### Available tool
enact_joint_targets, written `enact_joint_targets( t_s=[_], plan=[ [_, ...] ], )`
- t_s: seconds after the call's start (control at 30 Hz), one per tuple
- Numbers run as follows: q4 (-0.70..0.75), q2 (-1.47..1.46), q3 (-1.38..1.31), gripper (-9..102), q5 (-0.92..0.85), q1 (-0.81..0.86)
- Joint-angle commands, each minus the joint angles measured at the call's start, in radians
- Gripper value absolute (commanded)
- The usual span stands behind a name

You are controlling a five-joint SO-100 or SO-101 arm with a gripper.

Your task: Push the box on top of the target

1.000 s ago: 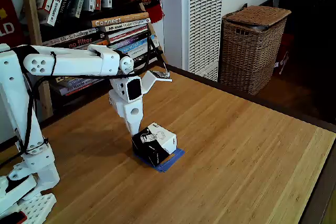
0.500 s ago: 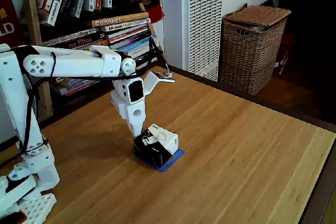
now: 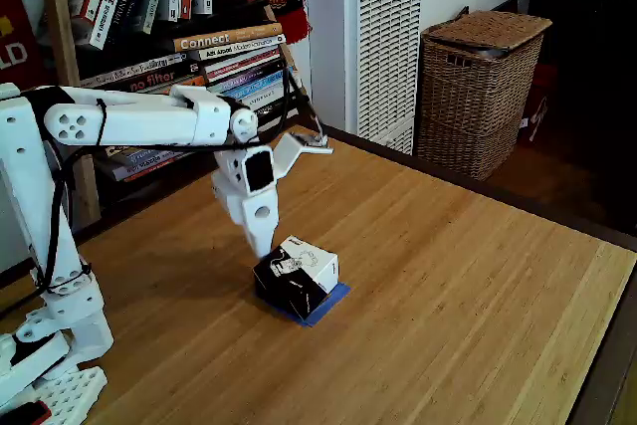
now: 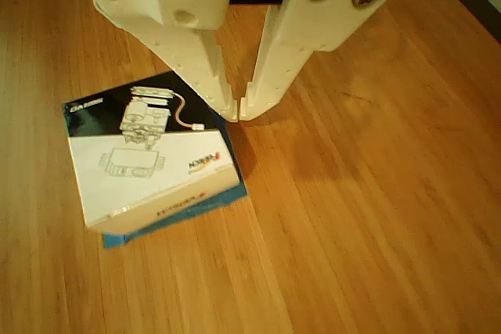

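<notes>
The box [image 3: 296, 276], black with a white top and printed graphics, sits on the wooden table over the blue tape target [image 3: 326, 306], whose edge peeks out at the box's front right. In the other view the box [image 4: 149, 162] covers most of the target [image 4: 188, 210], with blue showing along its lower edge. My white gripper [image 3: 263, 250] points down just behind the box, fingertips together, at the box's back edge. From above, the gripper [image 4: 238, 109] is shut with nothing between its fingers, tips at the box's corner.
A wicker basket [image 3: 480, 92] stands at the far right beyond the table. A bookshelf [image 3: 179, 27] rises behind the arm and a white radiator-like unit [image 3: 383, 37] stands beside it. Bare wood [image 3: 458, 296] stretches right of the box.
The gripper has moved slightly right and forward, nudging the box a little further over the blue tape.
</notes>
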Motion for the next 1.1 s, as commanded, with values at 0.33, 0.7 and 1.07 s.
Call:
enact_joint_targets(
  t_s=[0.33,0.7,1.07],
  plan=[
    [-0.051,-0.066,-0.101,0,0.021,-0.005],
    [-0.048,-0.087,-0.13,0,0.015,0.011],
    [-0.051,-0.106,-0.147,0,0.008,0.021]
  ],
)
